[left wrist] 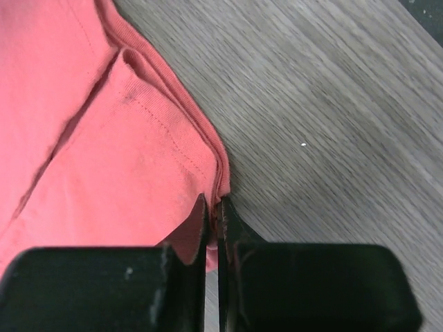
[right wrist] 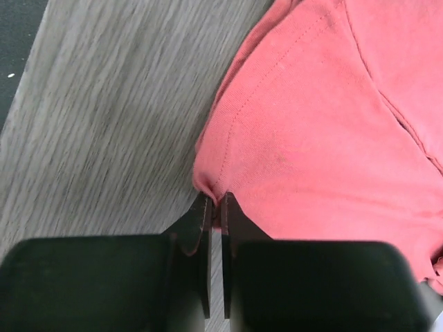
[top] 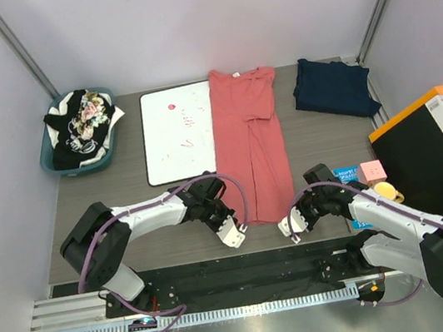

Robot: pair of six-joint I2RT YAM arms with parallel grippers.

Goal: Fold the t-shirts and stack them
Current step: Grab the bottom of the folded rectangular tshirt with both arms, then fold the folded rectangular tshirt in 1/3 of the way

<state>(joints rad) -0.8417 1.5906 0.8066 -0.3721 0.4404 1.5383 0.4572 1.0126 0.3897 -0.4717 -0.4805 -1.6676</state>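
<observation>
No writing can be read. The whiteboard (top: pixel 176 133) has a few red marks, and the print on the black box (top: pixel 434 153) with the orange edge and on the small blue carton (top: pixel 344 173) is too small to make out.

The coral t-shirt (top: pixel 249 140) lies as a long narrow strip down the middle of the grey wood-grain desk (top: pixel 319 142), with its collar at the far end and its hem near the arms. It is a soft knit with stitched hems. A navy t-shirt (top: pixel 334 87) sits folded at the far right. A heap of shirts (top: pixel 82 125) in black, white and floral print fills the teal basket (top: pixel 48 160) at the far left.

The top view shows both arms meeting at the near hem, but not the grip. The wrist views show it. The left fingers (left wrist: pixel 205 207) are pressed together on the doubled hem corner (left wrist: pixel 220 181). The right fingers (right wrist: pixel 207 207) pinch a small pucker of cloth at the other corner (right wrist: pixel 208 181). Both black finger pairs show only a thin slit between them.
</observation>
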